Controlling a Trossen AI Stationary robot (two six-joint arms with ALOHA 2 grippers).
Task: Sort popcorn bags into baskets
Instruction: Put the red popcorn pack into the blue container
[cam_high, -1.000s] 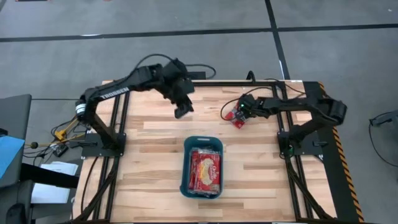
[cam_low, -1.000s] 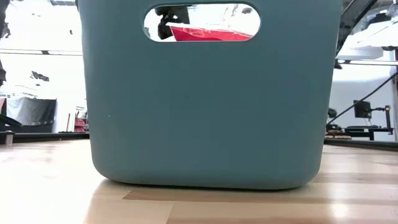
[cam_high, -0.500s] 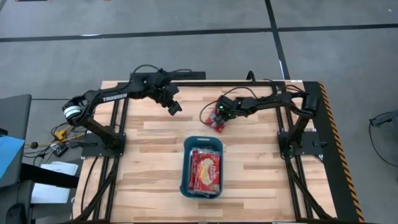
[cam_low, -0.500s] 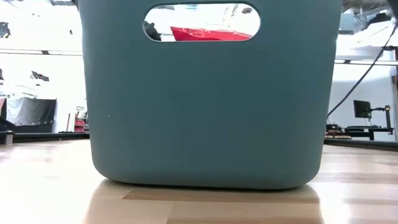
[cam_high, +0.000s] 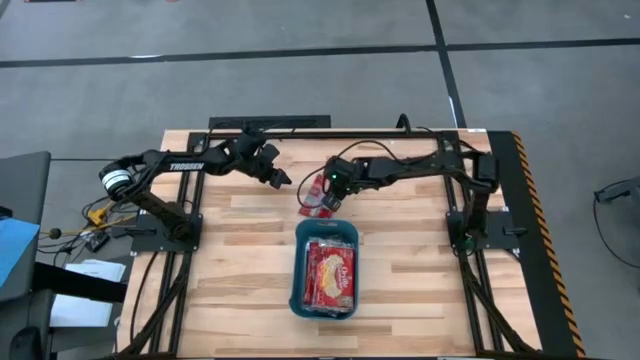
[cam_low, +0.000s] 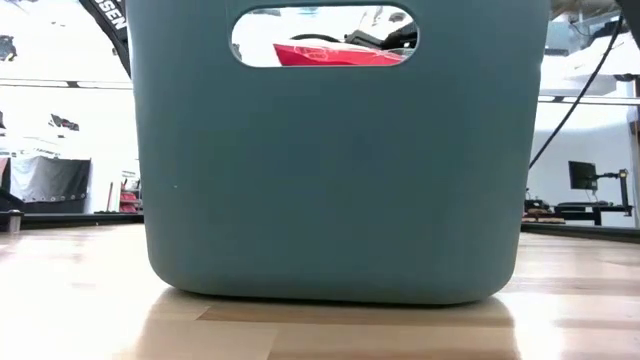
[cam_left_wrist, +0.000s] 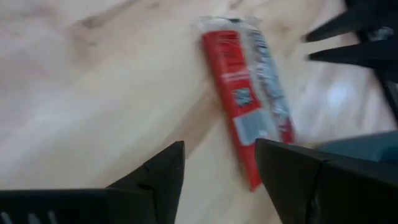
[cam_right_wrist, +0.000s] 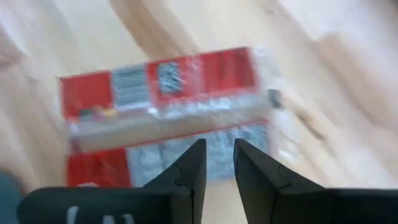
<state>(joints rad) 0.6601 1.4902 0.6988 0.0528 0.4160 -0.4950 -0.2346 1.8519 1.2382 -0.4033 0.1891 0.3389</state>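
Near the middle of the wooden table (cam_high: 220, 280), a teal basket (cam_high: 325, 302) stands with red popcorn bags (cam_high: 331, 274) lying flat inside it. Just beyond the basket's far rim, the right gripper (cam_high: 322, 196) holds 1 more popcorn bag (cam_high: 316, 197), pinching it between its 2 fingers; the right wrist view shows this red packet (cam_right_wrist: 168, 118) with pale label panels clamped at the fingertips (cam_right_wrist: 189, 165) above the tabletop. To the left of that bag, at the far side of the table, the left gripper (cam_high: 278, 177) hangs with nothing in it, its fingers (cam_left_wrist: 158, 174) spread apart. From the left wrist view, the held packet (cam_left_wrist: 249, 112) appears with its broad face showing, beyond the gap between the fingers. Seen from the low view, the basket wall (cam_low: 330, 180) fills the middle, and a red packet (cam_low: 335, 55) shows through its handle slot.
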